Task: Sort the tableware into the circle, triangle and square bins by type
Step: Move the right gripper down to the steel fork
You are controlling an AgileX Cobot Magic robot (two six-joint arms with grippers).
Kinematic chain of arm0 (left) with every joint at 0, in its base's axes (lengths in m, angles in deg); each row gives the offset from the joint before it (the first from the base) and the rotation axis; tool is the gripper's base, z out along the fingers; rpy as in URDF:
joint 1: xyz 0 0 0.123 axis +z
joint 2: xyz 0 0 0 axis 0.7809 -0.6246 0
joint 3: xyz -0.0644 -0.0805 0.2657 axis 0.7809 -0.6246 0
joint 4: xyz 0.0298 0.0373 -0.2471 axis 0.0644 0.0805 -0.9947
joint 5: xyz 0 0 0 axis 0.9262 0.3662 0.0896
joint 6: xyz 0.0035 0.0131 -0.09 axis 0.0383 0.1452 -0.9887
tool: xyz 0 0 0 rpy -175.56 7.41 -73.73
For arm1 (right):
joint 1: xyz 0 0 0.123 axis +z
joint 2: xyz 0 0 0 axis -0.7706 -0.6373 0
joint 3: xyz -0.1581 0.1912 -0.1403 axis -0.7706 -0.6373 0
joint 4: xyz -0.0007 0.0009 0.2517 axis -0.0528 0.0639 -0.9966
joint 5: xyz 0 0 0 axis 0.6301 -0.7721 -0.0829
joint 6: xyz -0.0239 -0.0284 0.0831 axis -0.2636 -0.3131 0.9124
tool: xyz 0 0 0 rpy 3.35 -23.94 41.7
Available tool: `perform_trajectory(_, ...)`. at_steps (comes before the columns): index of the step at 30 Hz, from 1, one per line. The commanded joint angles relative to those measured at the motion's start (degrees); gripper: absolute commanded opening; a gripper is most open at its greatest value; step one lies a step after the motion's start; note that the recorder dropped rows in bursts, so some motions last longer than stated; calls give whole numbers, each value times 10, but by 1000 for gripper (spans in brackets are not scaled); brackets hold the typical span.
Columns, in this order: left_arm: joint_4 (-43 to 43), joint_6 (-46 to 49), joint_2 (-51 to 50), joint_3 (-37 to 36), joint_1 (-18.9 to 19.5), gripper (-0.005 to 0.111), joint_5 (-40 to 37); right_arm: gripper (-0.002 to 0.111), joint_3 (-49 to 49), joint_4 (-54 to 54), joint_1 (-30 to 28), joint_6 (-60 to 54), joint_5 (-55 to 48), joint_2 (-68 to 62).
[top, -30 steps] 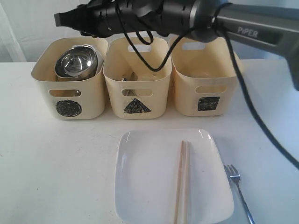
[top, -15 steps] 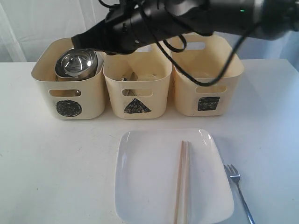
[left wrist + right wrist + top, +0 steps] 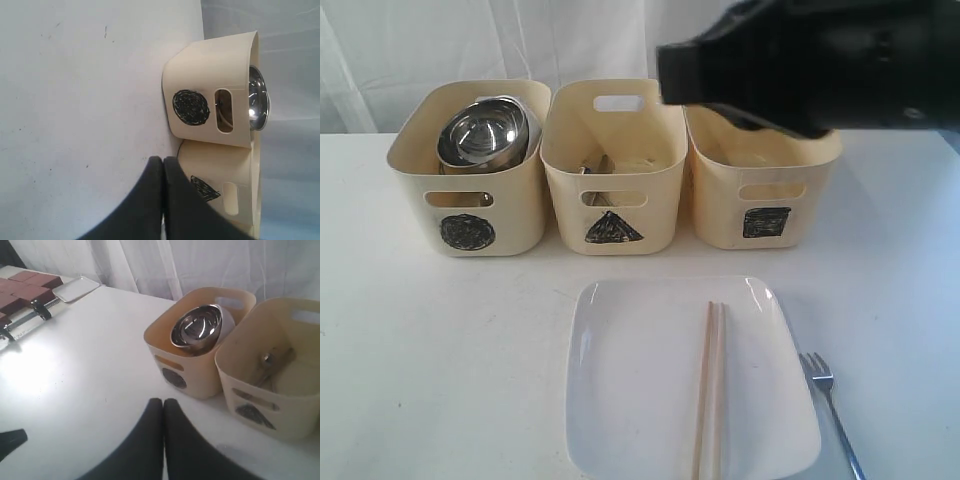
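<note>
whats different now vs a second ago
The right arm pulled back to the right, from over the circle bin to above the square bin. Its tool is shut and empty; no grab or release shows. Unchanged: steel bowl in the circle bin, chopsticks on the white plate, fork beside it.

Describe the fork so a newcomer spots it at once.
Find the large white square plate. The fork lies by its right edge in the exterior view. It is steel with tines; the chopsticks on the plate are wooden.
</note>
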Motion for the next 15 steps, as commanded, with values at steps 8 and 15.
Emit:
perform_trajectory(8,0,2,3,0,1,0,0,0,-64,348,-1,353,-309,58)
perform_trajectory(15,0,2,3,0,1,0,0,2,-64,328,-1,341,-309,25)
